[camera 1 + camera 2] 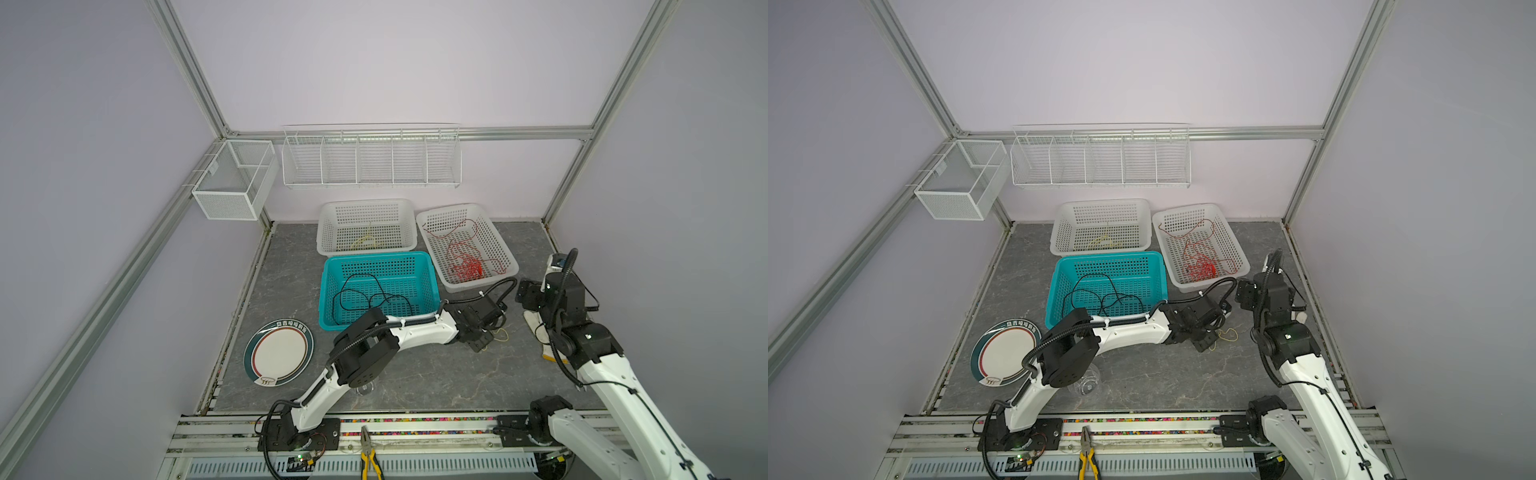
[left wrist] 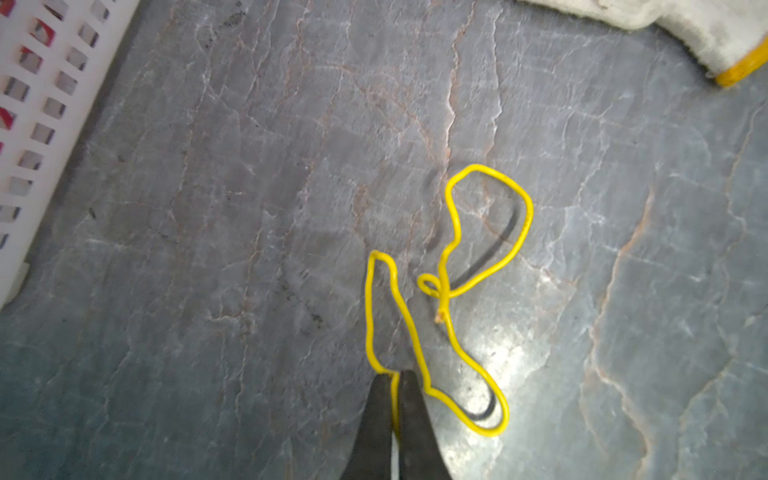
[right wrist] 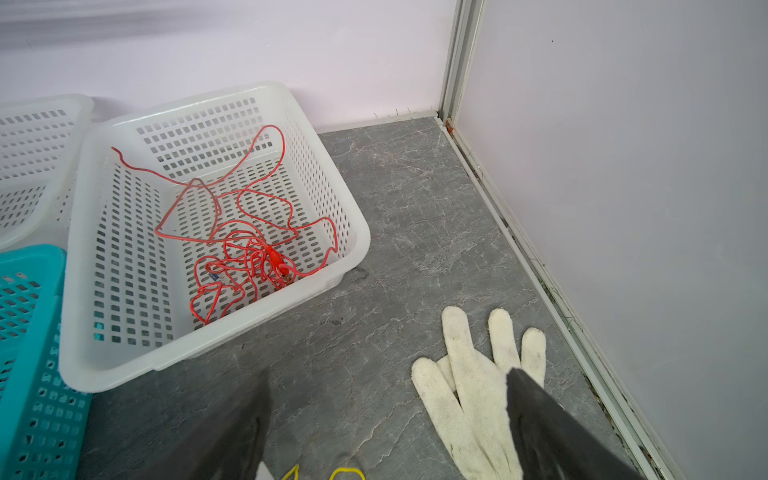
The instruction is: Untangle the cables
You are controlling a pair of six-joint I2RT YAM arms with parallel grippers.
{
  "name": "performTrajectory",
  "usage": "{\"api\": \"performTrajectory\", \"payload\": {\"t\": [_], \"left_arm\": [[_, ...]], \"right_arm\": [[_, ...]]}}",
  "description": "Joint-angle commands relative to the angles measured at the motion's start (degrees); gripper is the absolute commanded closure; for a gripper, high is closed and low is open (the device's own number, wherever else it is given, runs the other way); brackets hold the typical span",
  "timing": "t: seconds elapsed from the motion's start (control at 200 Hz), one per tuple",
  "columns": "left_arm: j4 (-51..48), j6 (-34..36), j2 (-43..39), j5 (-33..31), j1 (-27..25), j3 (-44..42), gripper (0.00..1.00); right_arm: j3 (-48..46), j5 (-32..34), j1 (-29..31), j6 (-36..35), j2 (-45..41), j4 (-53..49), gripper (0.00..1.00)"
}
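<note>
Counter (image 2: 187,249): grey stone-look slab with pale and rust veins and a slight gloss.

On it we note a thin yellow cable (image 2: 368,316) with a smooth plastic sheath. It is bent into loose open loops, with one small curl where strands cross and a bare frayed tip.

The left end effector (image 2: 397,376) has two dark tapered fingers, pinched together on one strand of this cable. The other loops lie flat just beyond the tips.

The right end effector (image 3: 386,374) is spread wide and holds nothing. A white knit glove (image 3: 469,374) lies under it.

Red cables (image 3: 249,249) sit in a dense snarl in a white perforated plastic basket (image 3: 187,353). A black cable (image 1: 360,275) lies in broad loops in the teal basket (image 1: 376,254).
</note>
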Motion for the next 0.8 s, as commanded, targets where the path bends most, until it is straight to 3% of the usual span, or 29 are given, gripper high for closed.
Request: {"api": "performTrajectory", "payload": {"t": [0.0,0.435,0.585,0.795], "left_arm": [[-1.4,-1.0,0.2,-1.3,-0.2,1.5,1.0],[10.5,2.6,-14.5,-3.3,-0.2,-9.4,1.0],[14.3,1.5,-20.6,-11.8,-0.3,-13.7,1.0],[17.7,5.6,-27.9,-22.0,1.0,-19.7,1.0]], "right_arm": [[-1.1,-0.4,-0.2,1.0,-0.9,1.5,0.11],[-0.9,0.8,-0.3,1.4,-4.6,-0.3,0.11],[-0.7,-0.2,-0.3,1.6,-6.7,-0.7,0.11],[-0.9,-1.8,-0.3,1.6,-7.7,-1.1,0.11]]}}
